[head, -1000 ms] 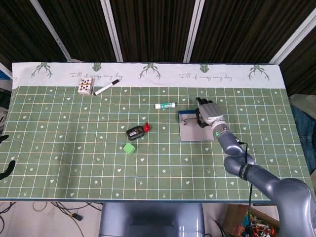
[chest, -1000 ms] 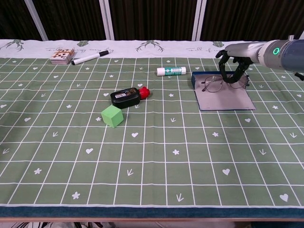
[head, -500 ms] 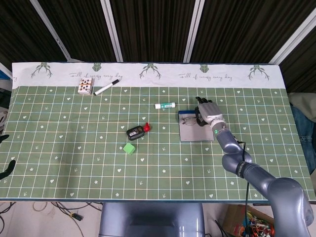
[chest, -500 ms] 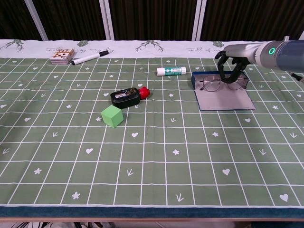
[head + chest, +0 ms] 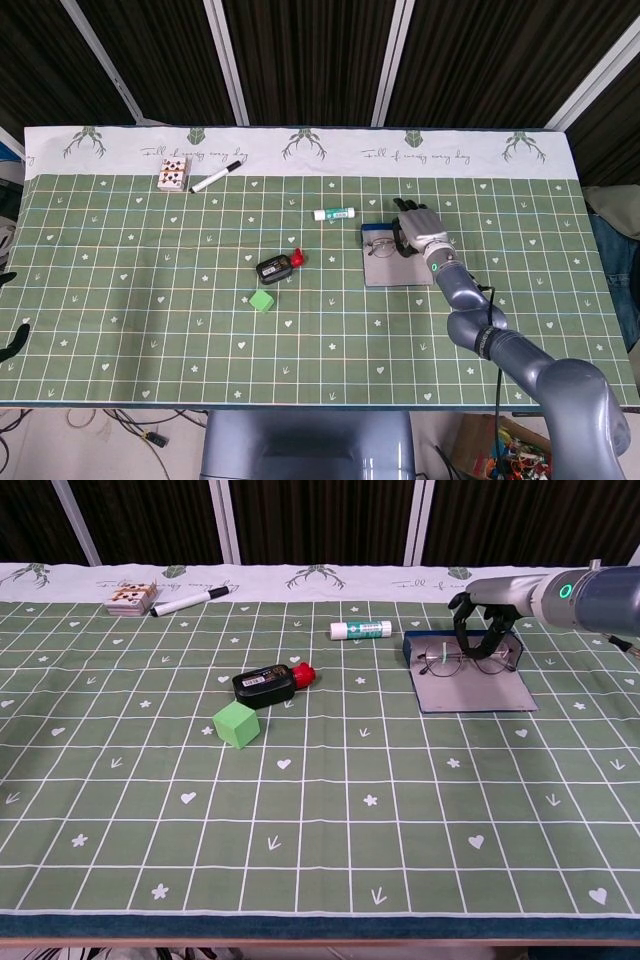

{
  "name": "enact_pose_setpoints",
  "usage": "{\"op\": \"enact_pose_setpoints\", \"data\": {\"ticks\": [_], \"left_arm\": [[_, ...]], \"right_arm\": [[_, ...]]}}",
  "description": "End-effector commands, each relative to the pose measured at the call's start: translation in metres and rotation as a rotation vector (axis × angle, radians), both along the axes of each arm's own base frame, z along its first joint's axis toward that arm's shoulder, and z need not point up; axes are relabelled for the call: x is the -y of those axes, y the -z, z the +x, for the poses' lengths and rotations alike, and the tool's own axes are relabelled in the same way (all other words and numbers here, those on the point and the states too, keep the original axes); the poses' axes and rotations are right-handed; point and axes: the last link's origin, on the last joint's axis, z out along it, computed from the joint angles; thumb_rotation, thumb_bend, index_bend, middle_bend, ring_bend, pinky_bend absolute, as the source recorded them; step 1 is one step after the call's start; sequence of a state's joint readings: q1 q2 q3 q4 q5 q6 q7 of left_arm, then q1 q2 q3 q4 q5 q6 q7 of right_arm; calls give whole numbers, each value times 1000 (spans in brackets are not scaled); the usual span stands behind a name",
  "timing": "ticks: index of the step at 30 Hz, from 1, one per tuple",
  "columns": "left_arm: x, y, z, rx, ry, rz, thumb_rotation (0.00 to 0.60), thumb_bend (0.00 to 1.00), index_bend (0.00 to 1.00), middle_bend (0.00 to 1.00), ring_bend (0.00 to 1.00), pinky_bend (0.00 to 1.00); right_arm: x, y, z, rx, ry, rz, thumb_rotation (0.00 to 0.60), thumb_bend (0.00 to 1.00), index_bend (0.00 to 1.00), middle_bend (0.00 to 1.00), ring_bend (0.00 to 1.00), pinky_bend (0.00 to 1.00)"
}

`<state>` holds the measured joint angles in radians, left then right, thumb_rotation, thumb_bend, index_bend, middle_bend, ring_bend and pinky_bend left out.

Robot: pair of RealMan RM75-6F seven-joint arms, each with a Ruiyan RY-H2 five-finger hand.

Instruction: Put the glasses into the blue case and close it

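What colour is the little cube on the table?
The cube is light green, clearest in the chest view.

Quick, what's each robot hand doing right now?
Left hand: idle, just in view at the far left.
Right hand: fingers opening at the glasses, which lie on the open blue case.

The glasses [image 5: 468,662] have thin metal rims and clear, glossy lenses. The tablecloth [image 5: 300,810] looks like matt printed cloth. The right arm [image 5: 590,595] is smooth, satin grey.

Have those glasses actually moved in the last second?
Barely. In the chest view the glasses, under the right hand's fingers, are still in about the same place on the blue case.
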<state>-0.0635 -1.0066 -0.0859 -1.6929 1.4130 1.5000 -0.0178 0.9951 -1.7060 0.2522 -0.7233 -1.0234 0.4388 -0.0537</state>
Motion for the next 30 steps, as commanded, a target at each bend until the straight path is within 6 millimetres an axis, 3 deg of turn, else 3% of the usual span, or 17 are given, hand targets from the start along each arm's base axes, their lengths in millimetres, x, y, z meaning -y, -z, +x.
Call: {"op": "enact_pose_setpoints", "data": {"ticks": [1,21,30], "left_arm": [[0,0,0,-1,-2,-1,600,318,180,0,0,0],[1,1,0,-1,-2,-5,600,319,180,0,0,0],[1,2,1,-2,2,-8,600,319,180,0,0,0]], "right_arm": [[-1,0,0,-7,-5,0,600,549,478,0,62,147],[-5,-7,1,26,8,-19,600,542,349,0,54,147],[-27,-34,5,113,-36,-73,600,496,222,0,54,148]]}}
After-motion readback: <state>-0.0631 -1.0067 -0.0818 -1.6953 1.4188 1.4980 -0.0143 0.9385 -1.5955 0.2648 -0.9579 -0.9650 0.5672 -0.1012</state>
